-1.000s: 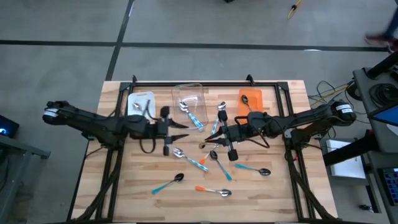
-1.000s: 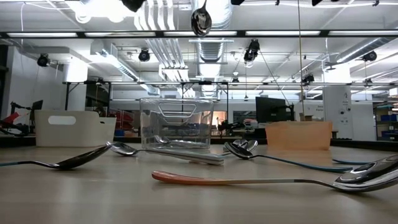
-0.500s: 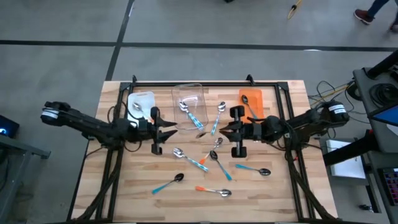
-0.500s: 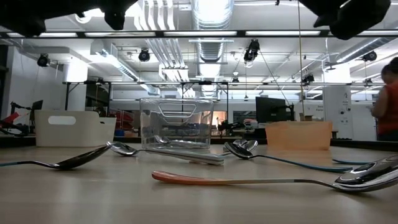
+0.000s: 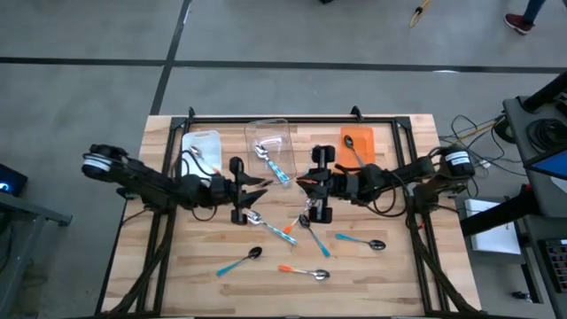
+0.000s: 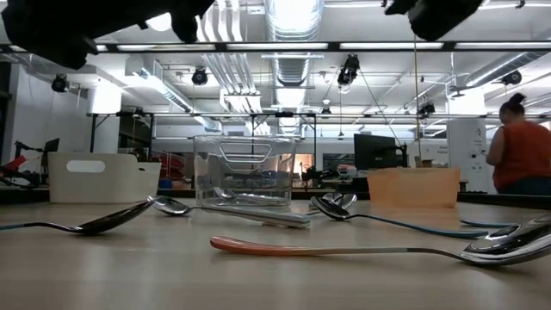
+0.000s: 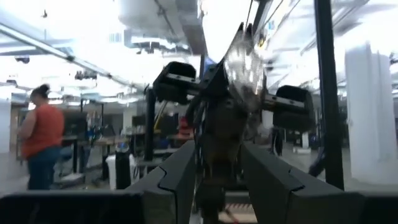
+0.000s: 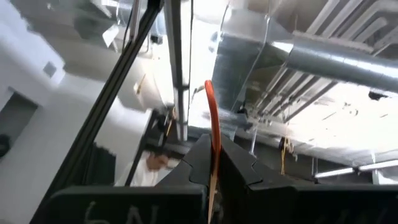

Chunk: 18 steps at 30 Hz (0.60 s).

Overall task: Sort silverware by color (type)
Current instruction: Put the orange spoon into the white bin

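Since half a second ago both arms have swung back toward mid-tabletop, meeting over the loose spoons. The left end effector point(image 5: 259, 187) hangs near the clear bin point(image 5: 270, 142), fingers parted around nothing — whether they touch anything cannot be told. The right end effector point(image 5: 304, 184) is clamped on an orange-handled spoon point(image 8: 212, 127), held at a slant, probably ready for hand-off or for carrying to the orange bin point(image 5: 359, 143) on the far right. The other spoons point(image 5: 282, 232) lie scattered nearer.

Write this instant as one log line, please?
right gripper: shut on orange-handled spoon, raised mid-table | left gripper: open, facing it | bins: white, clear, orange
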Motion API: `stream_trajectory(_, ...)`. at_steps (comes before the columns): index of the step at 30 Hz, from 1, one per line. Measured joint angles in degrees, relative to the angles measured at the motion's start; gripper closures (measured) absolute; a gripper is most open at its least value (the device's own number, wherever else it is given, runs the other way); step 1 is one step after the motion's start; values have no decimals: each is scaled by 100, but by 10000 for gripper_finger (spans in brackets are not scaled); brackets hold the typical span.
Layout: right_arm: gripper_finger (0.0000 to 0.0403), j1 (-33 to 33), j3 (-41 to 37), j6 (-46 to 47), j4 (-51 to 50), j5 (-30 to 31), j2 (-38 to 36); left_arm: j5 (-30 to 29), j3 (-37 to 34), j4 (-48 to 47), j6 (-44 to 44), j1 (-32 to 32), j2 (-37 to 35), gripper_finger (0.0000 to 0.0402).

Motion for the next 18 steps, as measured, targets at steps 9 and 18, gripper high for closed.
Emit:
stream_trajectory(9, 394, 0, 409, -20, 72, 7, 393, 595, 598, 738, 20, -4, 659, 289)
stream_trajectory(18, 394, 2, 428, 1, 61, -1, 492, 669, 807, 746, 18, 1, 634, 289)
